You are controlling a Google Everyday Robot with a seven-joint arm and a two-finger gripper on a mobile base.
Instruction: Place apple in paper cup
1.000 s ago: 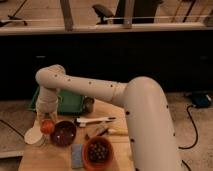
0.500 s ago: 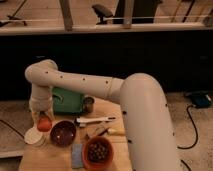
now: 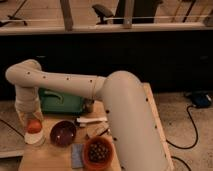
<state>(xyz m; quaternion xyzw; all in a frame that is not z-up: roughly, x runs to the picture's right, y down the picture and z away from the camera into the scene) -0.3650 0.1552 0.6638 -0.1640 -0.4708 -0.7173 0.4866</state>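
The apple, small and orange-red, sits at the mouth of the off-white paper cup at the table's left front. My gripper slants down from the white arm's wrist, right above the apple and touching or nearly touching it. The wrist hides the apple's top. The cup stands upright just left of the dark purple bowl.
A green bin stands behind the cup. A white utensil and a tan object lie mid-table. An orange bowl with dark contents and a blue sponge are at the front. My arm's large link covers the table's right side.
My arm has swung left, and the apple has moved with the gripper from beside the purple bowl to over the cup's mouth.
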